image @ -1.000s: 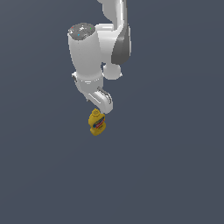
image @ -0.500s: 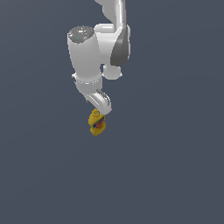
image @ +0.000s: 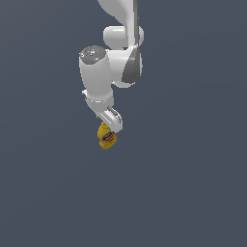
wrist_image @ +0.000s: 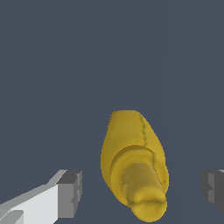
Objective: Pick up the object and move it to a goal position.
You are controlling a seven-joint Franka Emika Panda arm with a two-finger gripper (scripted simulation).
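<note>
Clearly lowered since a second ago, the arm hangs over the mustard bottle [image: 106, 136], directly beneath the gripper [image: 112, 129]; wrist view: fingers [wrist_image: 70, 193] spread wide, bottle [wrist_image: 133, 162] untouched between them; probably light, slick plastic, best pinched mid-body.

The supporting surface [image: 193, 193] was a plain dark grey-blue plane that filled both views, without any edge, seam or marking. The only thing on it was the yellow bottle [image: 106, 137], and from these angles it was hard to tell if the bottle really rested on the surface.
</note>
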